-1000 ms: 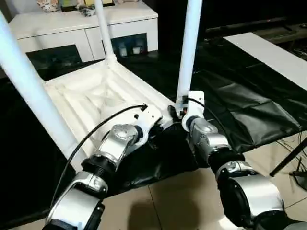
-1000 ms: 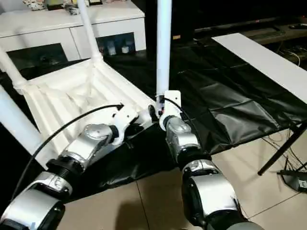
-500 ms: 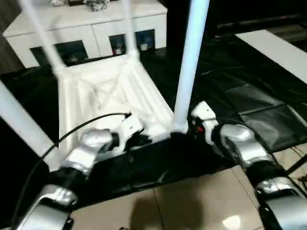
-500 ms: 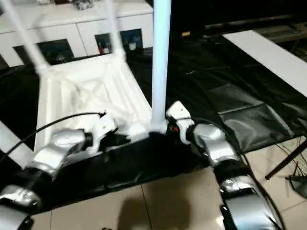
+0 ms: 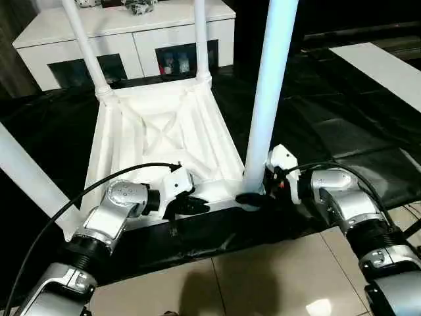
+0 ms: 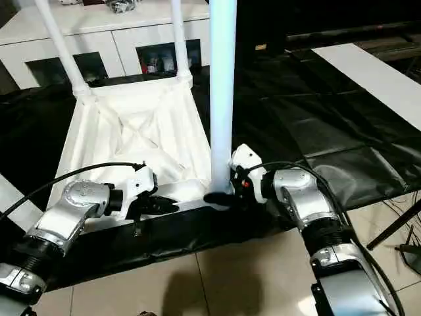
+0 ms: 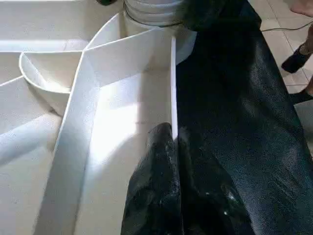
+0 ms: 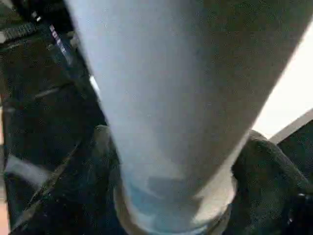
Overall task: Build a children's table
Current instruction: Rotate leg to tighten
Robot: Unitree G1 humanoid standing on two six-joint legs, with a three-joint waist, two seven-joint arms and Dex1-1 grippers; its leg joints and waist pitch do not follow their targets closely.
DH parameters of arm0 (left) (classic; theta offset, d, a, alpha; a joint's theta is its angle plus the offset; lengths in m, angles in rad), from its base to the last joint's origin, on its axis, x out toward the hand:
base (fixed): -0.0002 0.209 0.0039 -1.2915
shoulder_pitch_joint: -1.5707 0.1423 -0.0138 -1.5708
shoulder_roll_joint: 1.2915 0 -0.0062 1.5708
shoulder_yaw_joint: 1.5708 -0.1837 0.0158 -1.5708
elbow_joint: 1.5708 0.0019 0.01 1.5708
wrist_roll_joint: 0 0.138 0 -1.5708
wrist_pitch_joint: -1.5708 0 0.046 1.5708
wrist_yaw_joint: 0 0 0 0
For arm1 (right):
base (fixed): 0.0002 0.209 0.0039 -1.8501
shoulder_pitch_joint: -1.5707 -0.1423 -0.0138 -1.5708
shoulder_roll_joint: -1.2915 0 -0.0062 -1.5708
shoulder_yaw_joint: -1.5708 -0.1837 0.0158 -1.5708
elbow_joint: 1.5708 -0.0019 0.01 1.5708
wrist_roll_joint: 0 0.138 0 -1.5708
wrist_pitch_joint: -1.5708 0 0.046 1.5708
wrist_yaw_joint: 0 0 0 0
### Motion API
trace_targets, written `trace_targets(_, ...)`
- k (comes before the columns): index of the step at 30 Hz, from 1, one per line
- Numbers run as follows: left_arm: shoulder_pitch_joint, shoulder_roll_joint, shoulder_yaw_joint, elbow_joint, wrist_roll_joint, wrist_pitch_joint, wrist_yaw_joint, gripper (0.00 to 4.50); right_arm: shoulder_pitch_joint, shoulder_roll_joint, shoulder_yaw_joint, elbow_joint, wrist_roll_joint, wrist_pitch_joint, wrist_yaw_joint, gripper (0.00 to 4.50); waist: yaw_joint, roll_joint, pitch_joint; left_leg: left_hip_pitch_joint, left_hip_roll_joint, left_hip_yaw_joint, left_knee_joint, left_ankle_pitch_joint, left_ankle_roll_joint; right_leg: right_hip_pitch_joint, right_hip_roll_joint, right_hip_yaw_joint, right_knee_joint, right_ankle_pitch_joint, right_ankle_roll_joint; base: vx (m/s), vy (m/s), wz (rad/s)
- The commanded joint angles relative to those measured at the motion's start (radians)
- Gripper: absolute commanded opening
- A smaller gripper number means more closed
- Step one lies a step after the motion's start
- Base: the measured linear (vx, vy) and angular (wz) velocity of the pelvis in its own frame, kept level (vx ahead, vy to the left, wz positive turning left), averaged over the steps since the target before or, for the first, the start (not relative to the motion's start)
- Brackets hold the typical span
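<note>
The children's table lies upside down on the black cover, its white tabletop point(image 5: 164, 131) showing ribbed undersides. Legs stand up from its corner sockets: two far ones point(image 5: 82, 43) point(image 5: 200, 39), the near left point(image 5: 26, 178) and the near right leg point(image 5: 270, 85). My left gripper point(image 5: 194, 205) is shut on the tabletop's near rim point(image 7: 172, 83), its black fingers point(image 7: 151, 196) pinching that thin wall. My right gripper point(image 5: 253, 195) reaches in from the right at the base of the near right leg point(image 8: 161, 98), one finger point(image 8: 266, 156) closing in on each side just above the socket.
A white cabinet point(image 5: 131, 33) with dark glass doors stands behind the black-covered work table point(image 5: 342, 118). A white board point(image 5: 388, 66) lies at the far right. Tiled floor point(image 5: 263, 276) runs along the table's near edge, with a dark stand leg point(image 6: 395, 224) at the right.
The camera has swung. My right gripper has come from beside the near right leg to around its base and has narrowed. The left gripper keeps its hold on the rim.
</note>
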State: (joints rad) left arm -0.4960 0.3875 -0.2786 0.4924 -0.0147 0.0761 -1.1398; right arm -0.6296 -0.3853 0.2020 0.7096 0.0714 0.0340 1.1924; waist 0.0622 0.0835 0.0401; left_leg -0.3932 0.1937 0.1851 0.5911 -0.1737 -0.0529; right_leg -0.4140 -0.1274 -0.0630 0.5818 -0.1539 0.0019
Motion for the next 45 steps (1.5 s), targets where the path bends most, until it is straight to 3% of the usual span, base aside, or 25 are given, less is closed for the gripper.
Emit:
trace_targets(1,0.011,-0.001,0.003,-0.038,-0.029,-0.001,-0.022,0.0,0.005,-0.007,0.012,-0.017,-0.015,-0.001,0.015,3.27,0.002,-0.018,-0.074,0.019,0.025,0.001,-0.064,-0.187,0.107,0.053,-0.01,0.016,-0.038,-0.117,-0.27,0.0,0.0,0.0)
trace_targets(5,0.013,0.001,0.003,-0.039,-0.029,0.0,-0.02,0.0,0.0,-0.007,0.007,-0.013,-0.013,0.006,0.016,2.87,0.002,-0.02,-0.072,0.019,0.025,0.002,-0.065,-0.201,0.107,0.052,-0.01,0.016,-0.041,-0.148,-0.265,0.0,0.0,0.0)
trace_targets(12,0.017,-0.002,0.005,-0.043,-0.031,0.008,-0.018,0.0,0.009,0.006,-0.006,-0.021,0.021,0.032,0.026,2.72,0.002,-0.022,-0.073,0.018,0.025,0.001,-0.064,-0.19,0.107,0.052,-0.01,0.016,-0.039,-0.152,-0.261,0.0,0.0,0.0)
trace_targets(15,0.019,-0.012,0.0,-0.037,-0.017,0.022,0.005,0.0,0.006,0.054,-0.046,-0.003,0.044,0.053,-0.055,2.72,0.001,-0.022,-0.072,0.018,0.025,0.002,-0.064,-0.187,0.107,0.051,-0.01,0.017,-0.04,-0.159,-0.259,0.0,0.0,0.0)
trace_targets(16,0.006,-0.034,-0.002,-0.009,0.008,0.039,0.063,0.0,-0.013,0.1,-0.071,0.046,0.03,0.057,-0.188,2.72,-0.002,-0.023,-0.07,0.015,0.024,0.001,-0.067,-0.198,0.097,0.052,-0.01,0.017,-0.041,-0.178,-0.255,0.0,0.0,0.0)
trace_targets(17,0.006,-0.034,-0.002,-0.009,0.008,0.039,0.063,0.0,-0.013,0.1,-0.071,0.046,0.03,0.057,-0.188,2.72,-0.006,-0.023,-0.068,0.013,0.023,0.0,-0.069,-0.207,0.088,0.051,-0.011,0.017,-0.042,-0.194,-0.25,0.0,0.0,0.0)
trace_targets(19,-0.023,-0.076,0.003,0.041,0.04,0.068,0.162,0.0,-0.041,0.164,-0.109,0.116,0.019,0.075,-0.375,2.72,-0.019,-0.022,-0.062,0.016,0.022,-0.002,-0.075,-0.272,0.05,0.048,-0.012,0.019,-0.05,-0.282,-0.227,0.0,0.0,0.0)
trace_targets(20,-0.041,-0.099,0.005,0.07,0.055,0.08,0.213,0.0,-0.054,0.195,-0.13,0.145,0.023,0.091,-0.457,2.72,-0.031,-0.024,-0.057,0.024,0.017,-0.007,-0.081,-0.356,0.004,0.043,-0.013,0.018,-0.061,-0.403,-0.194,0.0,0.0,0.0)
trace_targets(21,-0.051,-0.113,0.007,0.087,0.063,0.087,0.242,0.0,-0.061,0.212,-0.143,0.159,0.029,0.103,-0.499,2.71,-0.034,-0.027,-0.059,0.024,0.016,-0.008,-0.08,-0.367,-0.001,0.045,-0.012,0.018,-0.064,-0.418,-0.185,0.0,0.0,0.0)
trace_targets(23,-0.107,-0.182,0.027,0.157,0.078,0.143,0.374,0.0,-0.093,0.28,-0.186,0.213,0.049,0.142,-0.65,2.7,-0.035,-0.021,-0.057,0.028,0.014,-0.009,-0.08,-0.395,-0.008,0.038,-0.012,0.018,-0.071,-0.442,-0.168,0.0,0.0,0.0)
trace_targets(24,-0.107,-0.182,0.027,0.157,0.078,0.143,0.374,0.0,-0.093,0.28,-0.186,0.213,0.049,0.142,-0.65,2.7,-0.036,-0.021,-0.057,0.03,0.013,-0.007,-0.08,-0.4,-0.01,0.035,-0.011,0.018,-0.073,-0.447,-0.165,0.0,0.0,0.0)
trace_targets(25,-0.148,-0.229,0.048,0.21,0.083,0.171,0.475,0.0,-0.116,0.318,-0.201,0.249,0.038,0.14,-0.755,2.7,-0.037,-0.017,-0.056,0.033,0.012,-0.007,-0.079,-0.412,-0.016,0.03,-0.009,0.018,-0.077,-0.452,-0.164,0.0,0.0,0.0)
trace_targets(26,-0.16,-0.242,0.052,0.226,0.086,0.177,0.504,0.0,-0.123,0.329,-0.204,0.26,0.032,0.138,-0.787,2.7,-0.035,-0.018,-0.056,0.035,0.011,-0.012,-0.081,-0.433,-0.022,0.032,-0.009,0.013,-0.08,-0.475,-0.154,-0.052,-0.001,0.01)
trace_targets(31,-0.205,-0.295,0.048,0.297,0.134,0.166,0.62,0.0,-0.186,0.425,-0.234,0.358,0.006,0.094,-1.018,2.7,-0.04,-0.008,-0.06,0.028,0.012,-0.017,-0.087,-0.438,-0.022,0.033,-0.01,0.01,-0.081,-0.425,-0.153,0.0,0.0,0.0)
trace_targets(32,-0.206,-0.296,0.043,0.298,0.138,0.164,0.62,0.0,-0.19,0.435,-0.235,0.364,0.009,0.09,-1.016,2.7,-0.039,-0.01,-0.06,0.028,0.012,-0.017,-0.089,-0.447,-0.016,0.038,-0.009,0.008,-0.082,-0.41,-0.155,0.0,0.0,0.0)
trace_targets(33,-0.207,-0.298,0.042,0.301,0.138,0.16,0.619,0.0,-0.193,0.446,-0.236,0.368,0.011,0.085,-1.0,3.26,-0.038,-0.01,-0.06,0.029,0.012,-0.016,-0.089,-0.453,-0.013,0.037,-0.009,0.008,-0.082,-0.403,-0.157,0.0,0.0,0.0)
trace_targets(36,-0.207,-0.291,0.037,0.306,0.139,0.147,0.602,0.0,-0.202,0.448,-0.223,0.371,-0.007,0.054,-0.978,3.5,-0.036,-0.012,-0.06,0.029,0.012,-0.014,-0.089,-0.46,-0.004,0.037,-0.009,0.009,-0.08,-0.372,-0.17,0.0,0.0,0.0)
trace_targets(38,-0.2,-0.275,0.033,0.298,0.141,0.135,0.579,0.0,-0.208,0.43,-0.227,0.369,-0.012,0.034,-0.967,3.59,-0.044,-0.012,-0.061,0.021,0.011,-0.017,-0.091,-0.451,0.001,0.044,-0.011,0.008,-0.077,-0.359,-0.17,0.0,0.0,0.0)
trace_targets(40,-0.186,-0.25,0.026,0.281,0.14,0.112,0.538,0.0,-0.211,0.402,-0.229,0.358,-0.013,0.021,-0.941,3.86,-0.046,-0.011,-0.061,0.026,0.011,-0.016,-0.089,-0.459,0.004,0.041,-0.012,0.009,-0.078,-0.363,-0.175,0.0,0.0,0.0)
trace_targets(42,-0.176,-0.234,0.019,0.269,0.143,0.1,0.51,0.0,-0.21,0.382,-0.219,0.345,-0.02,0.021,-0.906,3.96,-0.051,-0.013,-0.061,0.021,0.011,-0.016,-0.089,-0.449,0.013,0.045,-0.012,0.008,-0.077,-0.352,-0.185,0.0,0.0,0.0)
trace_targets(45,-0.14,-0.188,0.008,0.222,0.133,0.064,0.42,0.0,-0.173,0.307,-0.15,0.27,-0.059,0.023,-0.742,3.96,-0.055,-0.01,-0.062,0.018,0.013,-0.015,-0.087,-0.425,0.022,0.048,-0.012,0.008,-0.073,-0.32,-0.203,0.0,0.0,0.0)
